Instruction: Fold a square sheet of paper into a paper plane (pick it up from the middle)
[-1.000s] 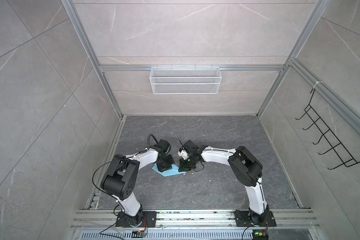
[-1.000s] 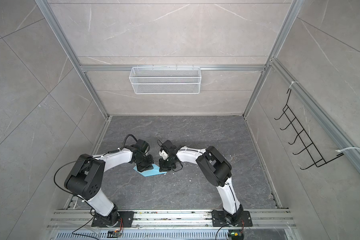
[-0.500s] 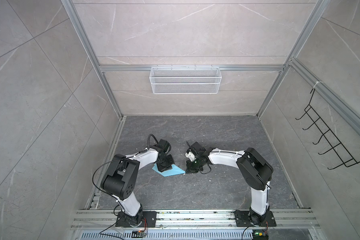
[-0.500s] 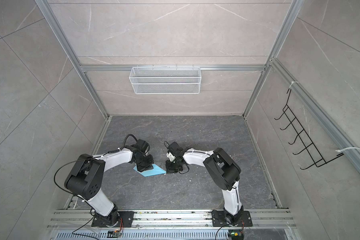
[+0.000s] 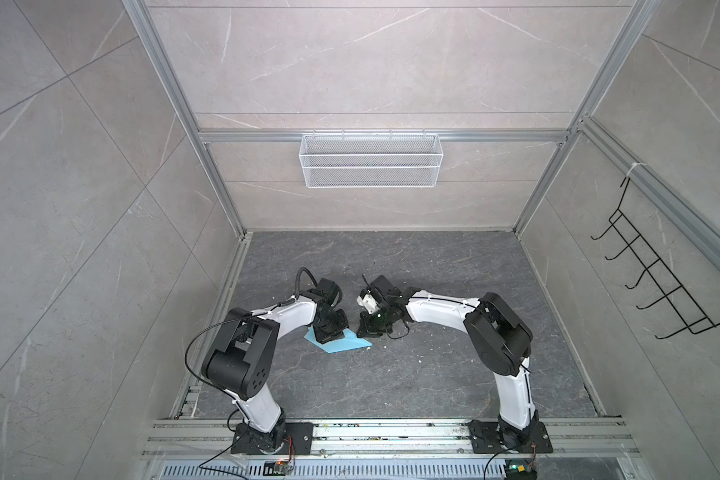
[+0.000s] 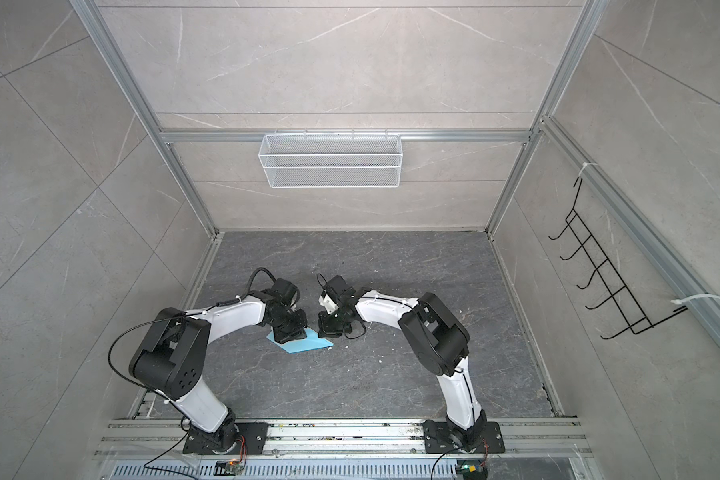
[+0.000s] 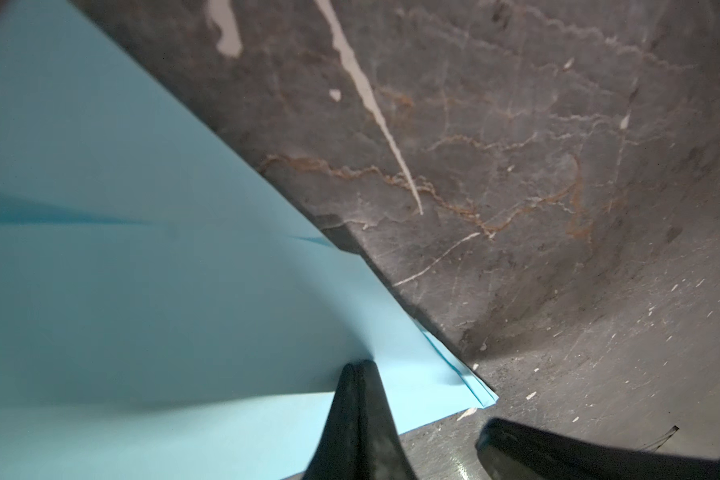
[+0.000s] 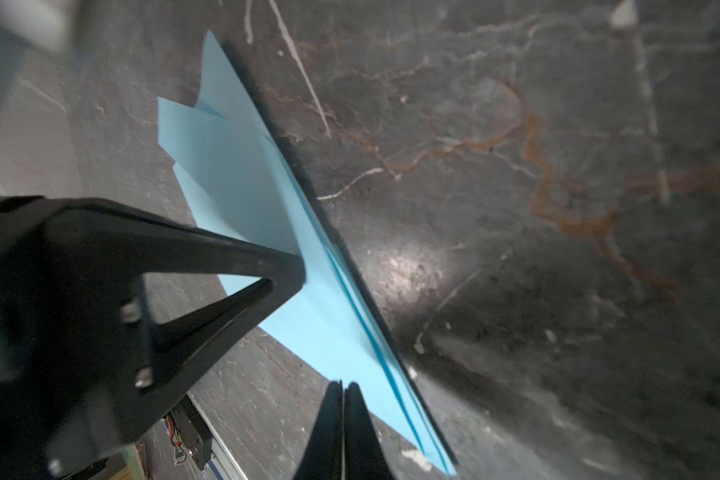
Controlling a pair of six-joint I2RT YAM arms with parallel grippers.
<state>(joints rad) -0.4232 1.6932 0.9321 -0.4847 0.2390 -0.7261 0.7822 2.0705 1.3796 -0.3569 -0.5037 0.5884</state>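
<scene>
The light-blue sheet of paper (image 5: 344, 343) (image 6: 306, 344) lies flat on the dark floor, folded in layers into a pointed dart whose tip points right. My left gripper (image 5: 323, 337) (image 6: 286, 335) is shut, and its closed tips (image 7: 358, 366) press down on the paper (image 7: 142, 291) near a layered corner. My right gripper (image 5: 363, 331) (image 6: 323, 331) is also shut. Its joined tips (image 8: 343, 384) rest over the paper (image 8: 262, 199) near the pointed end, close to the folded edge. In the right wrist view the left gripper's fingers (image 8: 283, 266) show pushing on the sheet.
A white wire basket (image 5: 370, 160) hangs on the back wall and a black hook rack (image 5: 657, 282) on the right wall. Aluminium rails (image 5: 350, 432) run along the front edge by both arm bases. Small white flecks (image 5: 389, 337) dot the floor near the paper.
My right gripper slid right, off past the paper's point, then came back left onto the pointed end. The left gripper stayed pressed on the paper.
</scene>
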